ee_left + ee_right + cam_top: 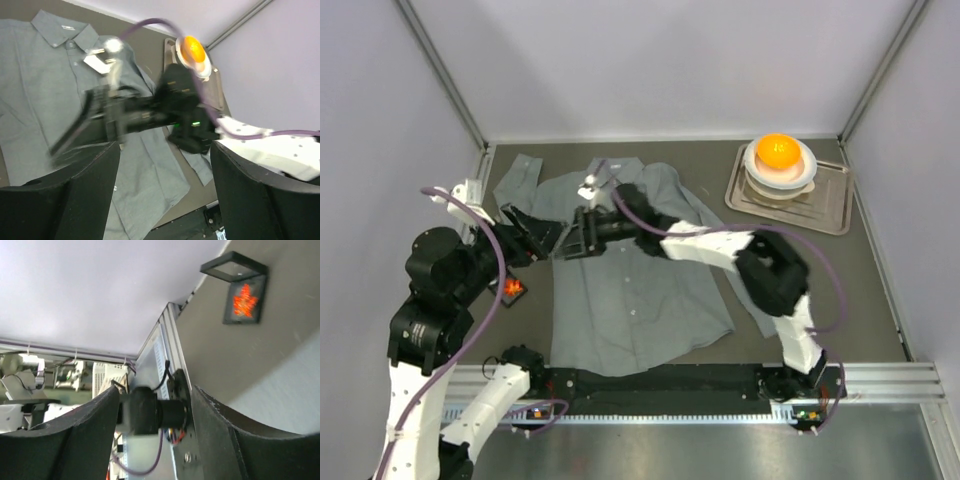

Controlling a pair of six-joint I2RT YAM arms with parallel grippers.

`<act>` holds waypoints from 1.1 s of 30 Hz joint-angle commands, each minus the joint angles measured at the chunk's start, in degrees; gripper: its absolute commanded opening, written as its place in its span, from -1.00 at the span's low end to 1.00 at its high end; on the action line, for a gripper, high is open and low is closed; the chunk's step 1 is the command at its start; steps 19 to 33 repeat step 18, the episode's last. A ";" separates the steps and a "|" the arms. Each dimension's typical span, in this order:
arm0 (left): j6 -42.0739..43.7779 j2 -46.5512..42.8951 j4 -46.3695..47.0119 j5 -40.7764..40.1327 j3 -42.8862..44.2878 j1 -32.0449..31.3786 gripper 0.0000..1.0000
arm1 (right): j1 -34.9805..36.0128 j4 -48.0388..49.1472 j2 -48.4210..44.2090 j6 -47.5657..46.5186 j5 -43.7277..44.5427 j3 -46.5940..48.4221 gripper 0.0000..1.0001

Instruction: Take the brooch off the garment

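The grey shirt (630, 270) lies flat on the table, collar at the far side; it also shows in the left wrist view (40, 80) and at a corner of the right wrist view (295, 385). The orange-red brooch (510, 288) lies off the shirt, in a small black square holder on the table left of it; the right wrist view shows it as star-shaped (244, 301). My left gripper (546, 240) is open and empty at the shirt's left edge (165, 195). My right gripper (574, 238) is open and empty over the shirt's left chest, facing the left gripper (155, 440).
A metal tray (832, 208) at the back right holds a white bowl (782, 178) with an orange ball (778, 151), also in the left wrist view (192, 48). Walls enclose the table on three sides. A metal rail (880, 378) runs along the near edge.
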 commanded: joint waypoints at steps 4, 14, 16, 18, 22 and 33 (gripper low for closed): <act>-5.62 -1.47 10.72 4.04 -4.69 -0.11 0.56 | -9.76 -28.33 -38.07 -22.84 19.97 -23.87 0.27; -9.75 -1.82 16.01 9.67 -8.13 -0.03 0.56 | -10.11 -63.35 -85.36 -30.34 54.18 -38.31 0.94; -9.84 -2.26 15.31 10.02 -7.08 -0.11 0.56 | -10.11 -65.73 -93.04 -28.93 54.81 -39.62 0.98; -9.50 -2.88 13.82 9.93 -5.94 -0.11 0.57 | -10.11 -68.45 -100.67 -27.62 56.13 -37.97 0.97; -9.50 -2.88 13.82 9.93 -5.94 -0.11 0.57 | -10.11 -68.45 -100.67 -27.62 56.13 -37.97 0.97; -9.50 -2.88 13.82 9.93 -5.94 -0.11 0.57 | -10.11 -68.45 -100.67 -27.62 56.13 -37.97 0.97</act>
